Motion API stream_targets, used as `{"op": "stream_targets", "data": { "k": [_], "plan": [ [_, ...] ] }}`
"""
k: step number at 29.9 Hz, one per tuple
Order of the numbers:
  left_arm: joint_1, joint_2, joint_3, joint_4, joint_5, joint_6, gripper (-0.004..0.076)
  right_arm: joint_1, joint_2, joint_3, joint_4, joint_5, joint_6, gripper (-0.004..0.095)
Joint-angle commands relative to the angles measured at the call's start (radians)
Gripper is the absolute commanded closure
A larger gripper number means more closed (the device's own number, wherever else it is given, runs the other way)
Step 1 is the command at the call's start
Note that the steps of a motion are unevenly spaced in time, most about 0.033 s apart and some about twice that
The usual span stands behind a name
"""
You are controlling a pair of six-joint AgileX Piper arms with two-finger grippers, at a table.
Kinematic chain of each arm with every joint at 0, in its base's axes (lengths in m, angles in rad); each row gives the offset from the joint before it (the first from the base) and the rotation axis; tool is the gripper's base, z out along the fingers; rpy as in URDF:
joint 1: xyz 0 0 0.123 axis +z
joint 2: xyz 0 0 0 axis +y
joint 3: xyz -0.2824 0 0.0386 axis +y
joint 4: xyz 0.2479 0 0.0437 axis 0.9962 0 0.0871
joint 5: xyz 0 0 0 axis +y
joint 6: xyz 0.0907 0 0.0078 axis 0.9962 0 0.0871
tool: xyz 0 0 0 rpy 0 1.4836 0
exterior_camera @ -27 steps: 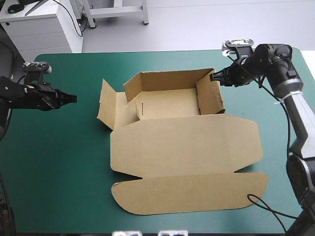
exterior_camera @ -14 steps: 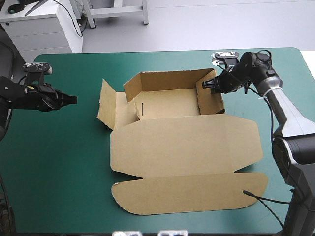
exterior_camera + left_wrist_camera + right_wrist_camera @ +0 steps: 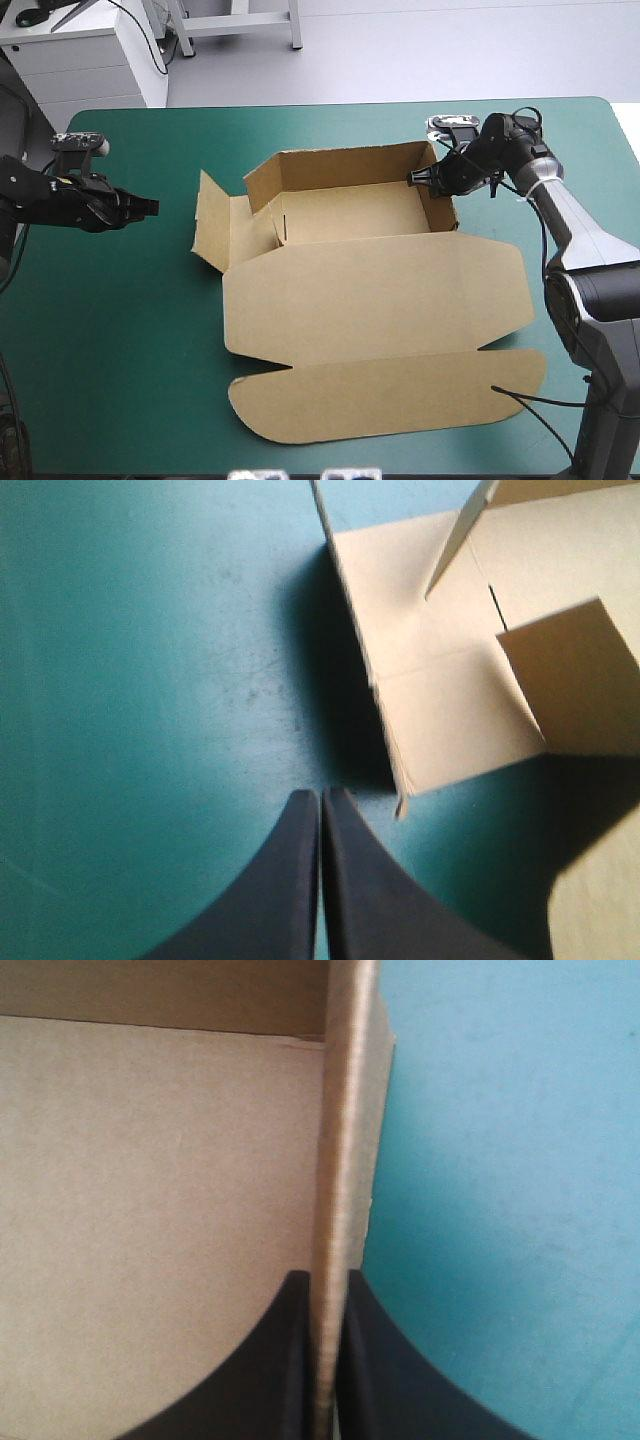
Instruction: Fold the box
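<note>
Right pincer [image 3: 417,180]: now astride right wall [image 3: 443,205] of the box [image 3: 370,295], moved in from just outside it; clamped on the board. Box: middle of tabletop [image 3: 120,350], shifted slightly left, tray [image 3: 345,212] toward far edge, lid [image 3: 390,392] flat toward near edge, long axis left–right. Left pincer [image 3: 150,206]: closed, empty, pointing at raised left flap [image 3: 210,225], apart.

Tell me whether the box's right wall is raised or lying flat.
Raised: the right wall stands upright, its top edge pinched in the right gripper; the lid lies flat.
</note>
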Motion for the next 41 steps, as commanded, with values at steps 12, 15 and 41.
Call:
{"op": "stream_targets", "data": {
  "k": [12, 15, 41],
  "plan": [
    [0.085, -0.036, -0.023, -0.108, -0.122, -0.115, 0.0731, -0.007, -0.176, -0.05, -0.013, 0.183, -0.013, 0.0924],
    [0.131, -0.02, -0.023, -0.145, -0.115, -0.109, 0.0731, -0.014, -0.226, -0.05, -0.013, 0.197, -0.013, 0.0926],
    [0.097, 0.133, 0.011, -0.913, 0.184, 0.272, 0.0731, -0.299, -0.528, -0.048, 0.402, 0.253, -0.093, 0.0925]
  ]
}}
